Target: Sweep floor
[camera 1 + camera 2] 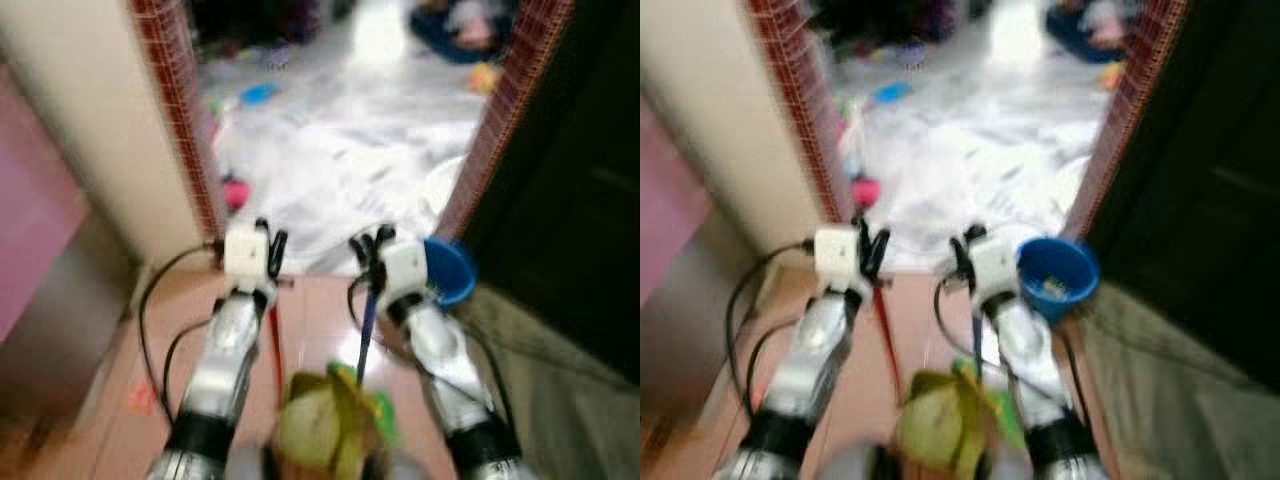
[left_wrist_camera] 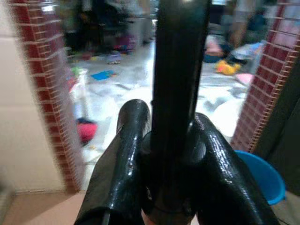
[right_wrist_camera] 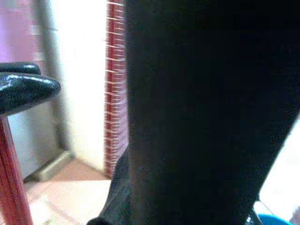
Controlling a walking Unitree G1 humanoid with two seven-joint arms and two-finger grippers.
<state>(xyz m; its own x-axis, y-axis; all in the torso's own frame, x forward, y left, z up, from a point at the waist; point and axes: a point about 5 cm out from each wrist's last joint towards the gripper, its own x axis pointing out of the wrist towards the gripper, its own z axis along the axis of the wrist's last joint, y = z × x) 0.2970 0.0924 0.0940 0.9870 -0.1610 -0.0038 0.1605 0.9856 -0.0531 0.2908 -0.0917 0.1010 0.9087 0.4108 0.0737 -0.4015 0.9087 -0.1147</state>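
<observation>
Brick-edged doorway (image 1: pixel 180 120) at twelve o'clock, littered pale floor (image 1: pixel 340 140) beyond. Blue tub (image 1: pixel 450 270) at two o'clock. Left gripper (image 1: pixel 268 250) clamps the red handle (image 1: pixel 273 345); right gripper (image 1: pixel 370 252) is wrapped around a dark blue handle (image 1: pixel 366 335), both poles dropping toward six o'clock.

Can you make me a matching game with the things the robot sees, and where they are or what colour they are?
Things:
1. bucket
2. left gripper
3. right gripper
4. doorway edge

Matches:
A. red brick pattern
B. blue, right of the doorway
C. on a red handle
D. on a dark blue handle

Pairs: 1-B, 2-C, 3-D, 4-A
</observation>
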